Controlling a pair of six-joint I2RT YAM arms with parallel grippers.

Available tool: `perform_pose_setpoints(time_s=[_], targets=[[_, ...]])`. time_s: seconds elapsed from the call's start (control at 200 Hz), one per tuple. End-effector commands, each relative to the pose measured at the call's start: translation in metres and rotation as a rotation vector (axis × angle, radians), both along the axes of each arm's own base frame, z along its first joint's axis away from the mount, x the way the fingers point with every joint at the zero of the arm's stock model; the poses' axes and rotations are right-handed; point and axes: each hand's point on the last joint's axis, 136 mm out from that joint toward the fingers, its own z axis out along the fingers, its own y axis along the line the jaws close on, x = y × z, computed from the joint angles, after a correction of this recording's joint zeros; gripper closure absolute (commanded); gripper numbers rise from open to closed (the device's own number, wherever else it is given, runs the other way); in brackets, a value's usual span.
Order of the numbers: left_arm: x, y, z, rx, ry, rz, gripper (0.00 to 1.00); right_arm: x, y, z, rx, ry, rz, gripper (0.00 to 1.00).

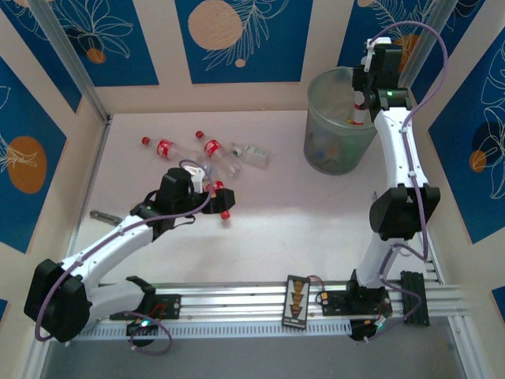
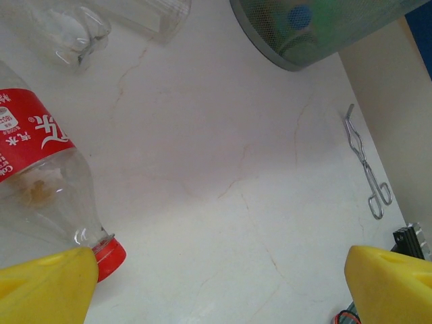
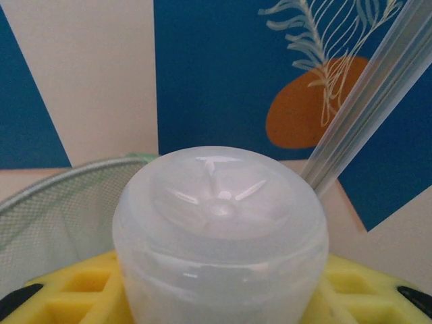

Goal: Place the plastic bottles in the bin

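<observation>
A bottle [image 1: 360, 112] hangs over the bin [image 1: 331, 154], clamped between the fingers of the right gripper [image 1: 361, 96]. Left of the bin, loose bottles [image 1: 211, 148] lie on the table [image 1: 300, 221]. Farther left and nearer the arm bases, the left gripper [image 1: 219, 199] is spread wide, a red-capped bottle [image 2: 47, 175] on the table below it.

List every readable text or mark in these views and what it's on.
"乐": large white character, tilted, on the red label of the near bottle, left wrist view; probable reading.
Smaller white print beside it: too blurred.
Labels on the table bottles, top view: too small.
On the black plate at the near edge: orange marks, unreadable.
Base of the held bottle, right wrist view: no text.
</observation>
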Motion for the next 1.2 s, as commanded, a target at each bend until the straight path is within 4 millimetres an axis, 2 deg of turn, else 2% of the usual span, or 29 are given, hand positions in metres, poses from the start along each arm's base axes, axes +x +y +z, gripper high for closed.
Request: perform_pose_setpoints(time_s=[0.0, 0.34, 0.65, 0.955, 1.19], targets=[[-0.002, 0.008, -0.005, 0.019, 0.015, 0.028, 0.06, 0.004, -0.003, -0.023, -0.023, 0.065, 0.0, 0.51], [-0.001, 0.022, -0.029, 0.108, 0.103, 0.083, 0.08, 0.013, 0.006, -0.102, -0.012, 0.262, 0.046, 0.51], [-0.001, 0.025, -0.035, 0.129, 0.118, 0.093, 0.08, 0.022, 0.007, -0.152, 0.016, 0.357, 0.052, 0.5], [-0.002, 0.026, -0.039, 0.138, 0.129, 0.093, 0.08, 0.028, 0.007, -0.184, 0.05, 0.415, 0.049, 0.43], [0.0, 0.024, -0.041, 0.137, 0.133, 0.089, 0.08, 0.029, 0.006, -0.184, 0.087, 0.416, 0.053, 0.28]])
